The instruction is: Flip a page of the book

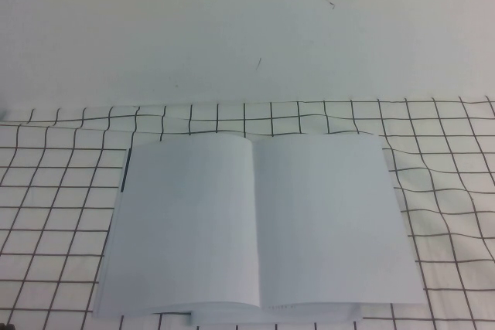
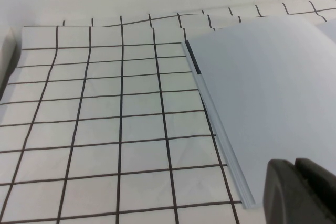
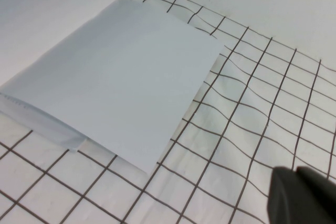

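The book [image 1: 255,222] lies open and flat on the checked cloth, showing two blank white faces, left [image 1: 186,222] and right [image 1: 332,222]. No photo-printed face shows, so I cannot tell which sheet is the page. A dark strip [image 1: 124,169] peeks out under the left edge. Neither gripper shows in the high view. My left gripper [image 2: 294,165] is shut and empty, hovering in front of the book, off to its left. My right gripper [image 3: 295,171] is shut and empty over the cloth, apart from the book's right page [image 3: 121,77].
A white cloth with a black grid [image 1: 54,191] covers the table and wrinkles at the back right [image 1: 433,137]. A plain white wall [image 1: 232,28] rises behind it. Stacked page edges [image 2: 220,135] show along the book's left side.
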